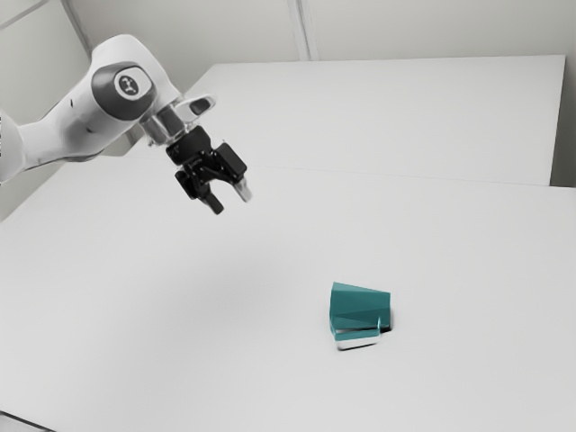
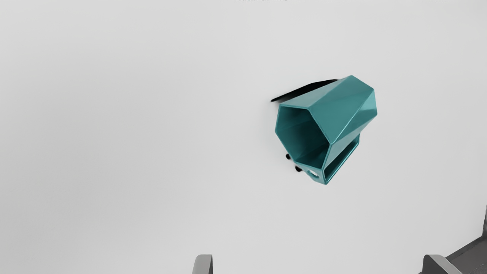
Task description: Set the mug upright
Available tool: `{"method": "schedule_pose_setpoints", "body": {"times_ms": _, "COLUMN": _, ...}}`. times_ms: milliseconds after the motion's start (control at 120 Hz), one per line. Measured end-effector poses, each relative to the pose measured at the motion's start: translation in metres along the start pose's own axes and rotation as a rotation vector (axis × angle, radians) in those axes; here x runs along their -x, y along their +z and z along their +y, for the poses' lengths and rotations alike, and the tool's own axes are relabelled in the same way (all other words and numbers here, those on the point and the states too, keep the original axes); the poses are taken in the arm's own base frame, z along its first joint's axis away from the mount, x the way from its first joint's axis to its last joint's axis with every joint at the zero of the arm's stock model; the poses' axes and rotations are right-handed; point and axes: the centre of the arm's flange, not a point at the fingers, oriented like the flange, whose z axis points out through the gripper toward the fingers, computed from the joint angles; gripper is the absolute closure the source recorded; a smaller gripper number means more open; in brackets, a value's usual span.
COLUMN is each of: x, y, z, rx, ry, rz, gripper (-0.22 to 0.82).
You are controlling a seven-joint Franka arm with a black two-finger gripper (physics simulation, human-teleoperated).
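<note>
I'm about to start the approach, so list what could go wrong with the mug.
The mug lies on its side, so a finger touching it first might roll or slide it. Its handle sticks out from the body and could snag the open gripper.

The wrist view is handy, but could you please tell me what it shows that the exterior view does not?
Wrist view: the dark inside of the mug, seen through its open mouth.

Exterior view: the white arm, reaching in from that view's left.

Both: the teal mug lying on its side on the table, its handle, and the gripper open, apart from the mug.
</note>
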Motion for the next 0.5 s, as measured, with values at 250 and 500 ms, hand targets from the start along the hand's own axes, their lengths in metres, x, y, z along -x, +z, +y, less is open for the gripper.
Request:
{"method": "schedule_pose_setpoints", "body": {"times_ms": 250, "x": 0.011, "y": 0.092, "z": -0.014, "rx": 0.194, "ry": -0.139, "rz": 0.092, "gripper": 0.00}}
{"method": "schedule_pose_setpoints", "body": {"times_ms": 500, "x": 0.031, "y": 0.180, "z": 0.016, "rx": 0.250, "ry": -0.190, "rz": 0.090, "gripper": 0.00}}
